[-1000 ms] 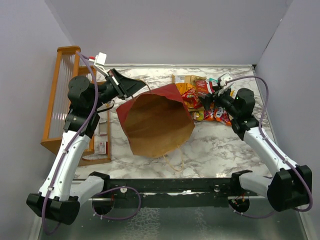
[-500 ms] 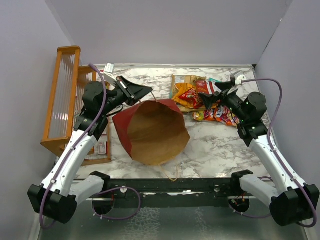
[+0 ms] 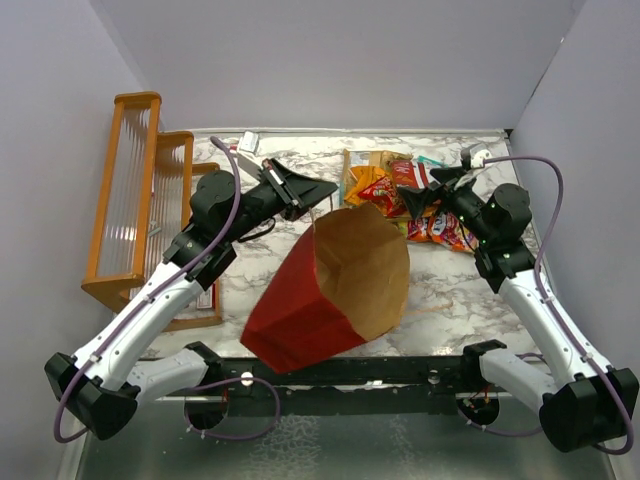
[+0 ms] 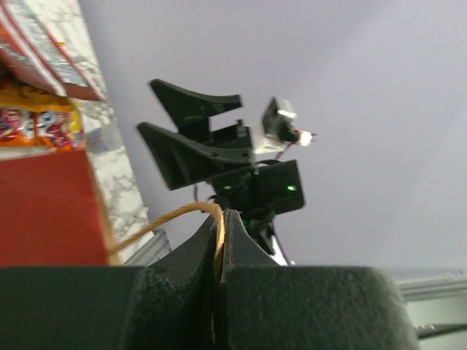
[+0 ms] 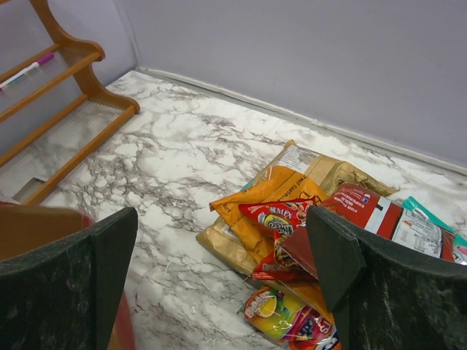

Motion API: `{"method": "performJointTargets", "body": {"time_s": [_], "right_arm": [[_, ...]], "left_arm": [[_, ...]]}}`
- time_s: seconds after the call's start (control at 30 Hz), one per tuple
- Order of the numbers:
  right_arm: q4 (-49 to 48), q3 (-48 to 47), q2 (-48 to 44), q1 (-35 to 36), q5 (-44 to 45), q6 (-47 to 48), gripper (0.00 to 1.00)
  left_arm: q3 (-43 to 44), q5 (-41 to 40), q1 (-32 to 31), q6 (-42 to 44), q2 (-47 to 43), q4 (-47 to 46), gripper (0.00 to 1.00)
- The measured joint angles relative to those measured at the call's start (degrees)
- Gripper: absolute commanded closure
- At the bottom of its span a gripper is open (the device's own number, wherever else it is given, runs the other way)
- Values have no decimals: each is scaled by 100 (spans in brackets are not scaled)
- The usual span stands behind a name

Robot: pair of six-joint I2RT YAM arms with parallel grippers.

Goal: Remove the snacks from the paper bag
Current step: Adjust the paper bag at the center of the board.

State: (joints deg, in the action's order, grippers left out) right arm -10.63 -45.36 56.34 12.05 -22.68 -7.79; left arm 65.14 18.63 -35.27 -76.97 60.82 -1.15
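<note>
The dark red paper bag hangs lifted over the table's middle, its brown open mouth tilted up and to the right. My left gripper is shut on the bag's tan twisted handle. The snacks lie piled on the marble at the back right: an orange-brown chip bag, a red packet, a dark red packet, colourful candy packs and a teal-white pouch. My right gripper is open and empty, hovering over the pile; it also shows in the right wrist view.
An orange wooden rack stands along the left wall, with small packs on its lower shelf. Grey walls close the back and sides. The arms' black base rail runs along the near edge.
My left gripper has moved right and slightly down with the handle, tilting the bag so that its base swings toward the near edge. My right gripper rose a little higher over the snack pile and then held still.
</note>
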Motion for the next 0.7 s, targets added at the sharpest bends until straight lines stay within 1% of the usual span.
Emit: {"method": "performJointTargets", "body": {"time_s": [0.07,0.27,0.5,0.6,0.7], "right_arm": [[61,0,-13,0,87,-11,1],[225,0,-74,0,232,-94,1],[404,-4,-127,0,232,-149,1],[566,-101,-118,0,227,-271,1],[951,-474,-70,0,227,-564,1]], "left_arm": [[-236,-186,39,76,-107,87,100],[-385,-472,420,481,-212,614,100],[-997,-605,868,894,-839,1204,100],[-1174,-811,940,1054,-1132,1644,93],[-1241,-1134,968,1241,-1390,2083,80]]}}
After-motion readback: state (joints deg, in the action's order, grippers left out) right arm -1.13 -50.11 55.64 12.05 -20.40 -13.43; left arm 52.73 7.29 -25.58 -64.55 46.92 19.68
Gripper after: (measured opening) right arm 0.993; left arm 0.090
